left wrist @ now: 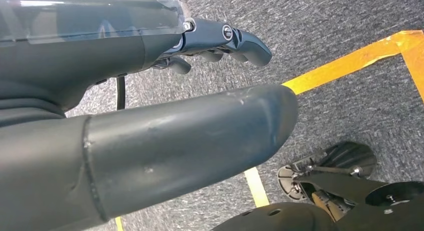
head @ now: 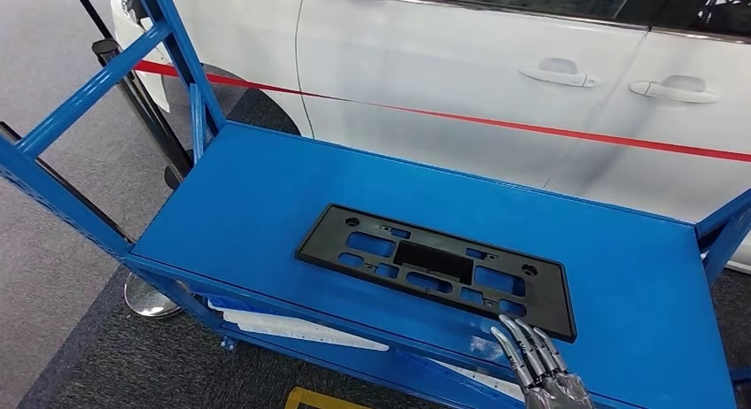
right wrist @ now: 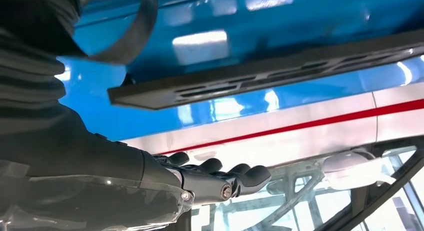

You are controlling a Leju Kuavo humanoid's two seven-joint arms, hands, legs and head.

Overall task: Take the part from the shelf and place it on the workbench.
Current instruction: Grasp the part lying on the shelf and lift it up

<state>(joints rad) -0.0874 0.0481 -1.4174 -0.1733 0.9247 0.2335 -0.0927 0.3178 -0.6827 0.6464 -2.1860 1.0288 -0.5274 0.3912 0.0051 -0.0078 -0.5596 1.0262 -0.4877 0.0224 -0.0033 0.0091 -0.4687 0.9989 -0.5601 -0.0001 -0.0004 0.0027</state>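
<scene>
A flat black plastic part (head: pixel 434 266) with several cut-outs lies on the top of the blue shelf (head: pixel 266 188). My right hand (head: pixel 536 360) comes up from below at the shelf's front edge. Its fingers are stretched out side by side, with the tips at the part's near right corner, and it holds nothing. In the right wrist view the part (right wrist: pixel 260 78) lies on the blue surface just beyond my right hand (right wrist: pixel 215 178). My left hand (left wrist: pixel 220 38) hangs over grey carpet with its fingers loosely apart and nothing in them.
A white car (head: pixel 460 64) stands right behind the shelf, with a red barrier tape (head: pixel 496 121) stretched across in front of it. White parts (head: pixel 292 327) lie on the lower shelf. Blue uprights (head: pixel 190 64) rise at the left. Yellow floor tape (left wrist: pixel 350 61) marks the carpet.
</scene>
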